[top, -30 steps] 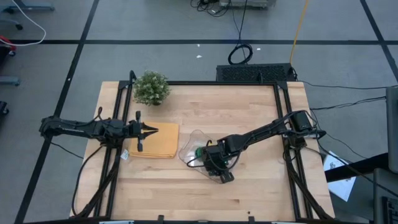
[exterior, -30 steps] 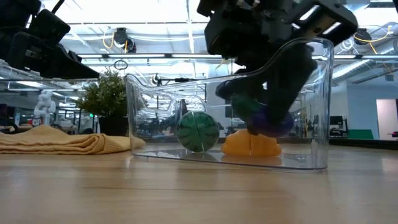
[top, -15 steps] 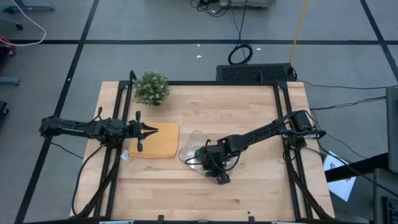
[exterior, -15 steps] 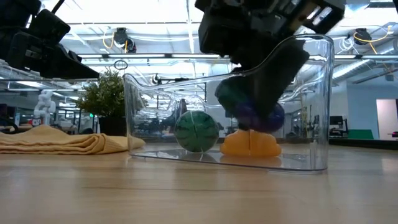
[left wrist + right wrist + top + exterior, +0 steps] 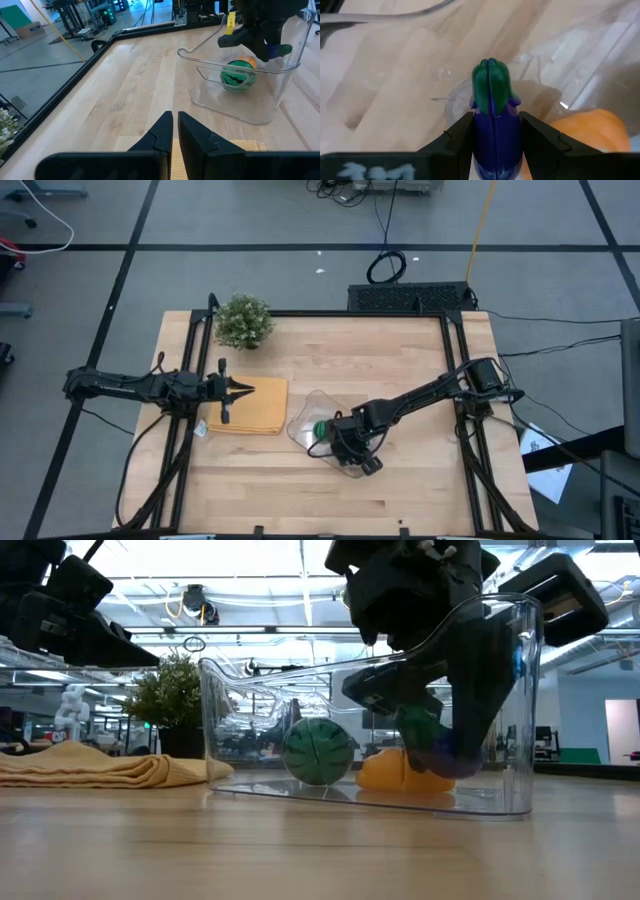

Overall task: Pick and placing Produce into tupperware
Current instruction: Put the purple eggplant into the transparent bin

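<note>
right gripper (image 5: 495,145) inside tupperware (image 5: 312,402), clamped on blue-purple piece (image 5: 492,127) | green striped ball (image 5: 318,751) at its 9 o'clock, orange oval (image 5: 392,772) beneath | left gripper (image 5: 250,390) pinched closed, holding nothing, over tan pad (image 5: 262,412)

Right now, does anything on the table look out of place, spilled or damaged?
Nothing stands out. The tupperware sits flat, with the green striped ball and orange oval inside. The right gripper holds the blue-purple piece low inside it. The left gripper waits, shut, over the tan pad.
</note>
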{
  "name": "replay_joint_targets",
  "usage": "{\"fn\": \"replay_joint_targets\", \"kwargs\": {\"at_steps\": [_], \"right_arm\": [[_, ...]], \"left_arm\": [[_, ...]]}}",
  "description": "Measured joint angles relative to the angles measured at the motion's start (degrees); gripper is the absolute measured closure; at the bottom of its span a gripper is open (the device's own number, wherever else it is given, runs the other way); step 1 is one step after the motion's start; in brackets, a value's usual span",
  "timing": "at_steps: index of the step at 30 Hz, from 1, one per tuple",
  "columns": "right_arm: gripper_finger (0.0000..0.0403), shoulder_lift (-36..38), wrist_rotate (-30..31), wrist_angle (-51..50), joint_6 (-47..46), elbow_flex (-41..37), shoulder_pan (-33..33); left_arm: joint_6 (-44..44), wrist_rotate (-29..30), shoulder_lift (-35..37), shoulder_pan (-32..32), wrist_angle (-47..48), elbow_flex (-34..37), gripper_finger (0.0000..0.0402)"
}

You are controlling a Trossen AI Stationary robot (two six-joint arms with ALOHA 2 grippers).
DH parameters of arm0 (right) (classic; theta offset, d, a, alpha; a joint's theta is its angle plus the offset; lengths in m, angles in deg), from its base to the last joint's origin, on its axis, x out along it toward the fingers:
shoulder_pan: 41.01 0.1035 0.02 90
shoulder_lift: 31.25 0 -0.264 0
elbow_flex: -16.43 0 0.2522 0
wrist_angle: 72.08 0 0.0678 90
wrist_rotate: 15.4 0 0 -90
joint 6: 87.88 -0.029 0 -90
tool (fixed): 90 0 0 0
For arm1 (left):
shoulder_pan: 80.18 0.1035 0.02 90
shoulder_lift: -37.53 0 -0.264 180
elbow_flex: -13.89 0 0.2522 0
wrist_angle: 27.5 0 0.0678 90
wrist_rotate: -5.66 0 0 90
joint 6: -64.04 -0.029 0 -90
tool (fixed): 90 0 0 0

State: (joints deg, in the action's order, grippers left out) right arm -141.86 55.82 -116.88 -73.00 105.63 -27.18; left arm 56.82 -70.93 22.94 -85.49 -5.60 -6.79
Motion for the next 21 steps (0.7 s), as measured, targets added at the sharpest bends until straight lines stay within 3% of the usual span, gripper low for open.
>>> {"fn": "replay_joint_targets", "kwargs": {"at_steps": [21], "right_arm": [[0.0273,0.0,0.8,0.8,-12.0,0.2,-0.5]], "left_arm": [[0.0,0.0,0.0,0.0,0.3,0.0,0.0369]]}}
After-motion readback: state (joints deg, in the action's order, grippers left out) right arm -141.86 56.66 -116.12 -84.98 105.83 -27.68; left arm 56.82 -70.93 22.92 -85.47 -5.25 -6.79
